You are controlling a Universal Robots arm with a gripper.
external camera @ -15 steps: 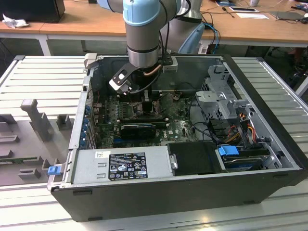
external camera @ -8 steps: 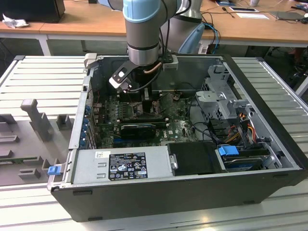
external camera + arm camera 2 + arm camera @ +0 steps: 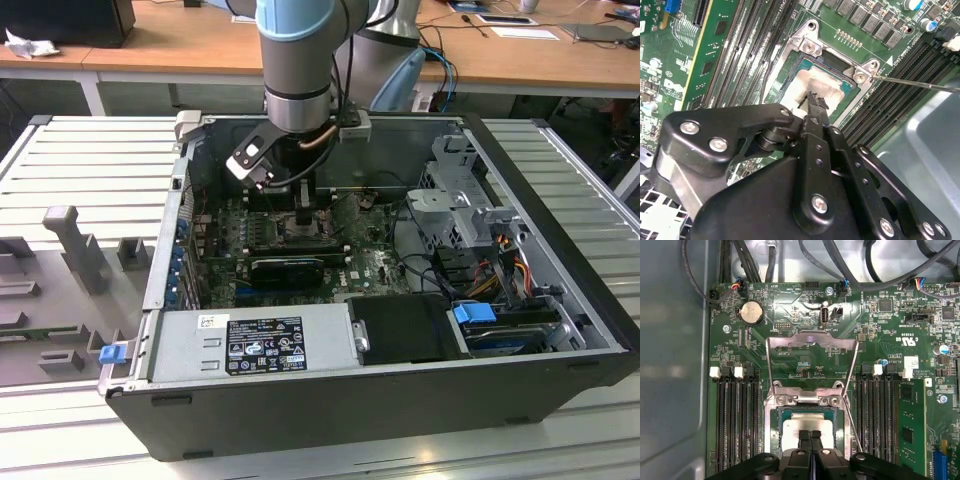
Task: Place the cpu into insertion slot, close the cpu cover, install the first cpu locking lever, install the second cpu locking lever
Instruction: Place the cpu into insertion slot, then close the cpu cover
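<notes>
jaws together, tips on cpu (image 3: 827,82) | cpu in insertion slot (image 3: 786,75) | lever rod (image 3: 920,84) off slot corner

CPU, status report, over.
Gripper shut, tips at the cpu face. Cpu seated in insertion slot, cpu cover raised open behind it. Thin lever rod angled out over memory slots.

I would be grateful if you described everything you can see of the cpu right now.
The cpu is a small, flat square chip with a pale silvery metal face and a narrow green edge. It lies level, seated inside the insertion slot, whose silver frame surrounds it. The gripper, fingers shut together, points down at the middle of its face and appears to touch it, hiding part of the chip in both wrist views.
</notes>
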